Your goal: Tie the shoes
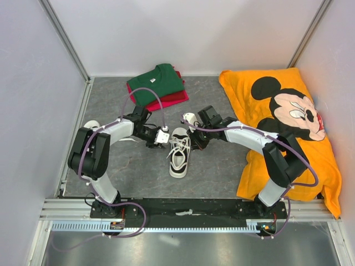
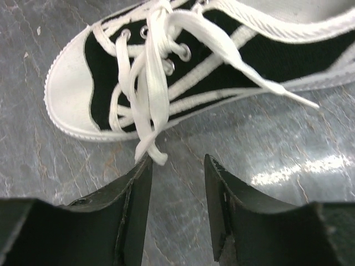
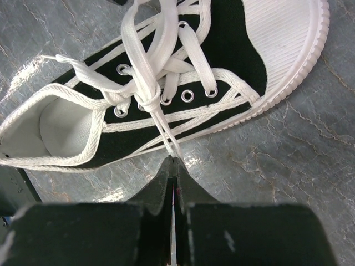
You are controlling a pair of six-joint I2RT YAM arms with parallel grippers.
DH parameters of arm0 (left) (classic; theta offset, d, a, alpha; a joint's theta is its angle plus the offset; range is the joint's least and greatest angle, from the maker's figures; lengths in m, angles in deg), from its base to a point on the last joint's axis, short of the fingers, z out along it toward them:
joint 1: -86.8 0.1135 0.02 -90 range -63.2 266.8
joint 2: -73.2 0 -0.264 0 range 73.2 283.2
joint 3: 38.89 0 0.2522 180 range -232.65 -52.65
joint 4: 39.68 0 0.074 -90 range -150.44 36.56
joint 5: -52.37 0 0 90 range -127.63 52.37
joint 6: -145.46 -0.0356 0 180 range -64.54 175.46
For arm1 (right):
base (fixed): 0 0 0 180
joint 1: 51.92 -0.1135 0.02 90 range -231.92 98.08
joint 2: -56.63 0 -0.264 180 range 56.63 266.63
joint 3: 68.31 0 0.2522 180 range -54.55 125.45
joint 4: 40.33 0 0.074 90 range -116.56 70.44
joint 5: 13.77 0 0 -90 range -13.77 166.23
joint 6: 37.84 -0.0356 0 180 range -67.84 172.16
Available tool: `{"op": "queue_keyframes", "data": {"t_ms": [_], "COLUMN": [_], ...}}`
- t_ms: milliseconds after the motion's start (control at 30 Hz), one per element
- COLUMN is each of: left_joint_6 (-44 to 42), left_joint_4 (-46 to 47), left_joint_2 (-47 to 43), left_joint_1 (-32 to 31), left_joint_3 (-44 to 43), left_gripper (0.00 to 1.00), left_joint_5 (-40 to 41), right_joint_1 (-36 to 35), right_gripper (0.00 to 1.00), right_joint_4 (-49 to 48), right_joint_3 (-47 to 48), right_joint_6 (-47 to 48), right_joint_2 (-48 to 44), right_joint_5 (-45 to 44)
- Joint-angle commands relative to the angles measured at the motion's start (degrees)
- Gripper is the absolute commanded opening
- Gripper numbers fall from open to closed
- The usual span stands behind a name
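At the middle of the grey stone-patterned table (image 1: 222, 166) lies a small black-and-white canvas sneaker (image 1: 179, 153), its ribbed white rubber toe cap (image 3: 288, 39) pointing to the far edge and its heel to the near edge. The left gripper (image 2: 177, 166) hangs low beside the shoe with its two dark fingers apart and nothing between them. The looped end of a flat white lace (image 2: 152, 119) lies just at the tip of one finger. On the shoe's other side, the right gripper (image 3: 173, 162) is pinched together on a thin strand of lace (image 3: 163, 130) that runs taut from a knot over the eyelets. At the far edge sits a folded green shirt (image 1: 158, 83) on a red one (image 1: 169, 98). An orange cloth printed with a cartoon mouse (image 1: 288, 111) covers the right side.
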State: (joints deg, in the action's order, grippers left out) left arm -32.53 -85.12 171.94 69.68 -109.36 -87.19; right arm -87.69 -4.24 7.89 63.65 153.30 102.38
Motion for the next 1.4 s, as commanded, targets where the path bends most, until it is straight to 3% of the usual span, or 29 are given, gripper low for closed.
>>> {"op": "queue_keyframes", "data": {"t_ms": [0, 333, 400, 433, 533, 900, 1367], "left_joint_6": [4.9, 8.4, 8.8, 9.1, 9.6, 6.3, 0.1], "left_joint_4": [4.9, 9.5, 9.6, 9.6, 9.5, 4.7, -0.7], "left_joint_2": [2.0, 3.8, 4.1, 4.0, 2.9, -4.9, -7.2], "left_joint_1": [-2.0, -4.6, -4.7, -4.7, -4.1, 0.9, 5.7], "left_joint_3": [-2.6, -3.0, -3.1, -3.1, -2.5, -0.9, 0.3], "left_gripper": [0.5, 0.48, 0.4, 0.27, 0.02, 0.02, 0.01], "left_joint_5": [0.5, 3.9, 5.3, 5.9, 7.5, 7.0, 6.5], "right_joint_1": [0.2, 0.2, 0.3, 0.3, 0.3, 0.5, 0.4], "right_gripper": [0.0, 0.0, 0.0, 0.0, 0.0, 0.0, 0.0], "right_joint_4": [1.5, 2.2, 2.5, 2.7, 3.9, 7.7, 10.7], "right_joint_3": [2.3, 3.0, 3.0, 3.0, 3.1, 3.9, 2.6], "right_joint_6": [1.3, 1.6, 2.0, 2.0, 3.1, 5.5, 8.4], "right_joint_2": [0.4, 0.5, 0.5, 0.6, 0.5, -0.2, -1.1], "right_joint_5": [0.1, 0.1, 0.0, -0.2, -1.2, -4.4, -6.8]}}
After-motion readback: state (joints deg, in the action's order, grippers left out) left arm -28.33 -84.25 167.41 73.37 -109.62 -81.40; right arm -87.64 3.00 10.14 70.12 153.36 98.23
